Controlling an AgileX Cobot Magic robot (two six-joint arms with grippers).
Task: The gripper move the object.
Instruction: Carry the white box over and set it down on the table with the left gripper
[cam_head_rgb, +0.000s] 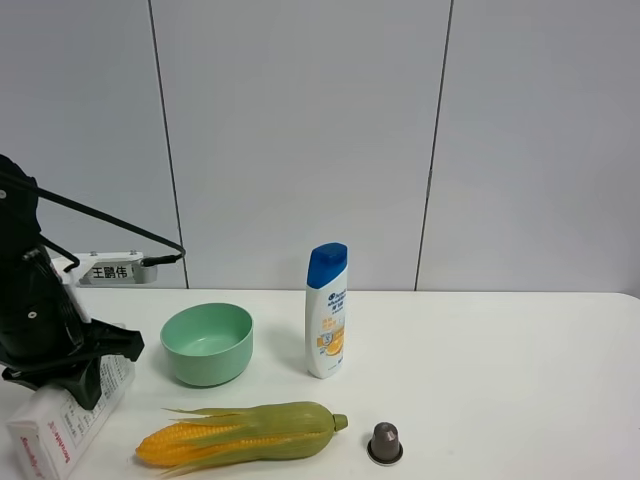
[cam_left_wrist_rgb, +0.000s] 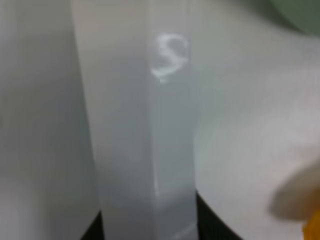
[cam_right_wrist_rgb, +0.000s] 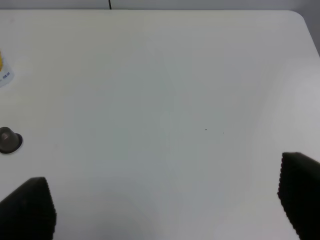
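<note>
The long white carton (cam_head_rgb: 62, 425) lies on the white table (cam_head_rgb: 500, 360) at the front left, its red-lettered end toward the front edge. My left gripper (cam_head_rgb: 88, 378) is closed around its middle. In the left wrist view the carton (cam_left_wrist_rgb: 140, 125) runs down the middle of the frame, blurred, with black fingers (cam_left_wrist_rgb: 207, 225) tight on both sides of it. My right gripper (cam_right_wrist_rgb: 165, 210) is open and empty over bare table; its fingers (cam_right_wrist_rgb: 27, 207) show at the frame corners. It is out of the exterior view.
A green bowl (cam_head_rgb: 207, 343) stands just right of the left arm. An ear of corn (cam_head_rgb: 245, 433) lies in front of the bowl. A white blue-capped shampoo bottle (cam_head_rgb: 327, 311) stands mid-table. A small dark capsule (cam_head_rgb: 385, 441) sits front centre and shows in the right wrist view (cam_right_wrist_rgb: 8, 140).
</note>
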